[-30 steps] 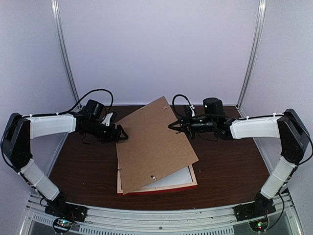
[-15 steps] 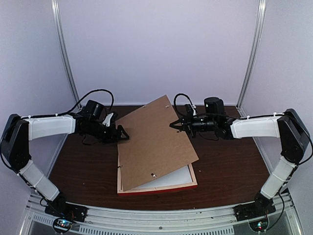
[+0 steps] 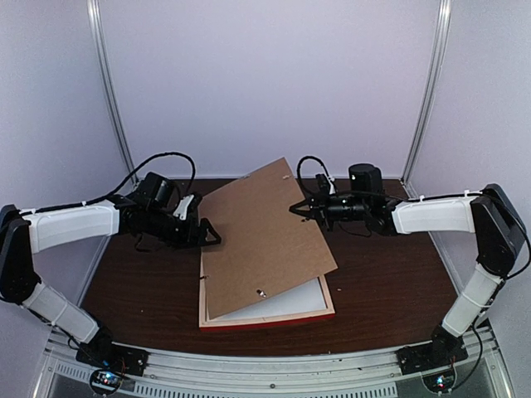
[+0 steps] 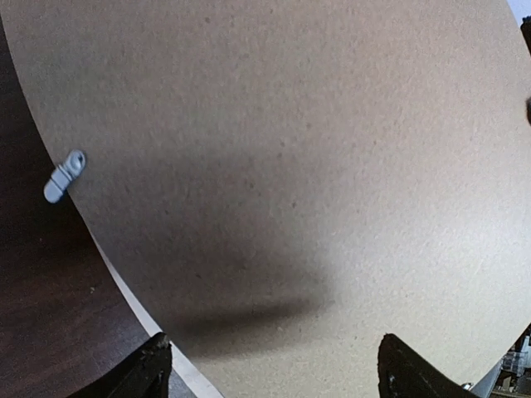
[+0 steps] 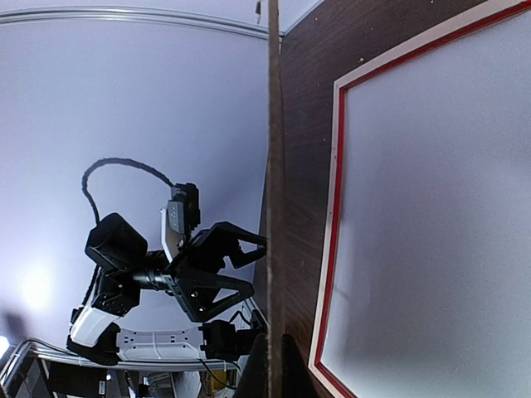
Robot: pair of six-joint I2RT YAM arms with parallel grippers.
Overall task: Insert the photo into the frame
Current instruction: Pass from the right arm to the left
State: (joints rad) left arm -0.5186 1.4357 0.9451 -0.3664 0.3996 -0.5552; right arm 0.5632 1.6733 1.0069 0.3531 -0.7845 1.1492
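On the left of the overhead view, the left gripper hangs just beside the left edge of a brown board. Its jaws are spread wide and it holds nothing; whether a finger grazes the board I can't tell. The board slants across the middle of the picture, its low end down at the near left corner of the frame and its high end up toward the back wall. The frame lies flat on the dark table at lower centre, red edge toward the arms. A white sheet shows inside it where the board doesn't cover. Right of centre, the right gripper is pinched tight on the board's raised edge.
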